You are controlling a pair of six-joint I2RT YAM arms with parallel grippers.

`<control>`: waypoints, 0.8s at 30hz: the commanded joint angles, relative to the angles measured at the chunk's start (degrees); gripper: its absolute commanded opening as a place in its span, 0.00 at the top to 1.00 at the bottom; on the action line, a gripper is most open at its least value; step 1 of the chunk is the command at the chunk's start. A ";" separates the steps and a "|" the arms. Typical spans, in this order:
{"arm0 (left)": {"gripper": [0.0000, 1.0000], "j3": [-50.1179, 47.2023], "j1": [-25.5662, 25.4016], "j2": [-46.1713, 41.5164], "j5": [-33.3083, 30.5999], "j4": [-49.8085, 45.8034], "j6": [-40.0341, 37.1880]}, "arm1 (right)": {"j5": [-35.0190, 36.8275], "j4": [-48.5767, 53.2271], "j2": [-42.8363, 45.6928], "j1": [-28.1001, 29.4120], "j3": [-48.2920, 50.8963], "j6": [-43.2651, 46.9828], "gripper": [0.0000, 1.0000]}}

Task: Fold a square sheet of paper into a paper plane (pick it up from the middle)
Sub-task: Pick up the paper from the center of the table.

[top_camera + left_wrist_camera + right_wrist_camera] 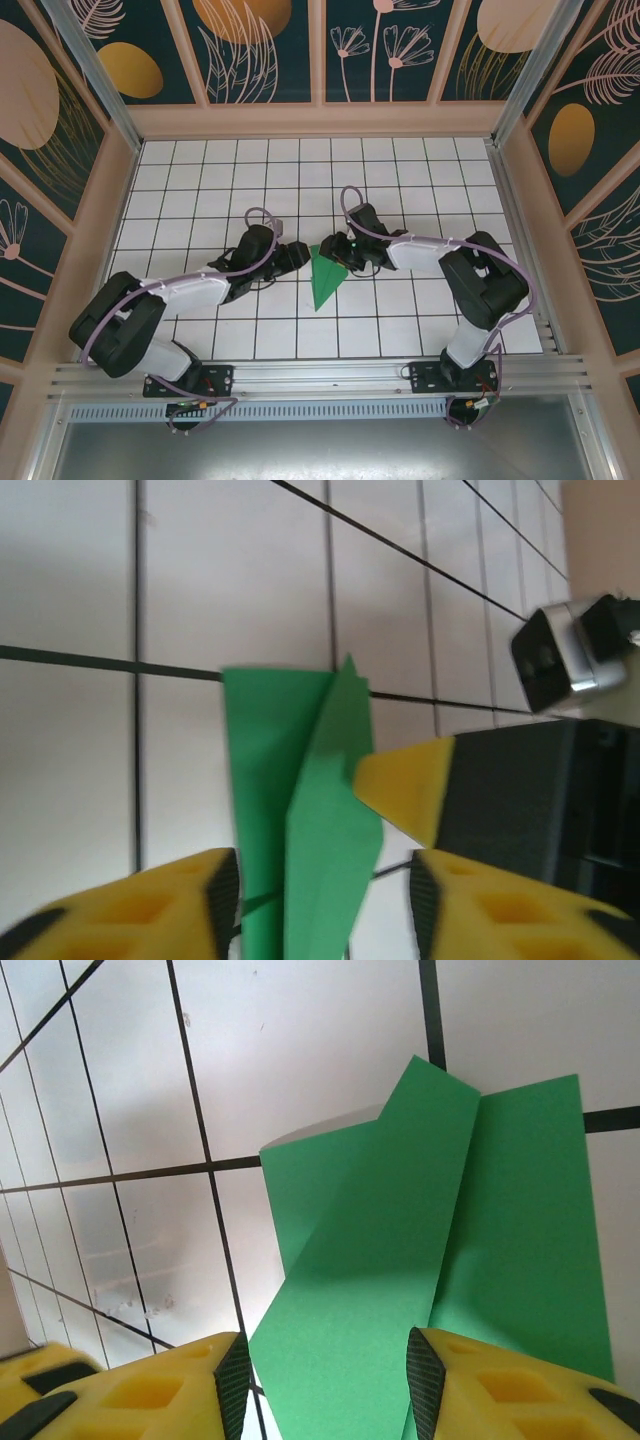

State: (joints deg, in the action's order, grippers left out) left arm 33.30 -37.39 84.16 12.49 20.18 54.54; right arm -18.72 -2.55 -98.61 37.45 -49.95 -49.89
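The green paper (325,283) lies mid-table, folded into a slim pointed shape with its tip toward the near edge. One long flap (380,1260) stands up off the tiles beside a flat wing (530,1230). My left gripper (298,257) is at the paper's wide far end from the left, open, and the raised flap (335,810) runs between its yellow fingers (160,910). My right gripper (336,253) comes in from the right, open, its jaws on either side of the same flap. One right fingertip (402,783) touches the flap's edge in the left wrist view.
The paper rests on a white grid-tiled table (400,180) with wooden walls on three sides. An aluminium rail (320,375) runs along the near edge by the arm bases. The right wrist camera (562,660) sits close to the left gripper.
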 commanded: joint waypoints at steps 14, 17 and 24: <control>0.96 5.55 -1.70 12.16 5.49 3.04 0.67 | -1.17 -3.66 1.06 -1.69 3.72 -2.60 0.53; 1.00 5.19 -1.69 12.47 3.67 1.41 0.41 | -2.13 -4.32 0.30 -1.68 3.40 -2.47 0.54; 1.00 4.57 -1.69 13.13 3.24 0.85 0.32 | -3.85 -5.32 -1.37 -1.60 2.91 -2.10 0.56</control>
State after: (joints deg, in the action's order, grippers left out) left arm 37.41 -38.96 96.51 16.78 22.24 55.59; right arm -21.08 -6.17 -98.70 36.03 -46.96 -51.62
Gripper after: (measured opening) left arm 0.066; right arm 0.443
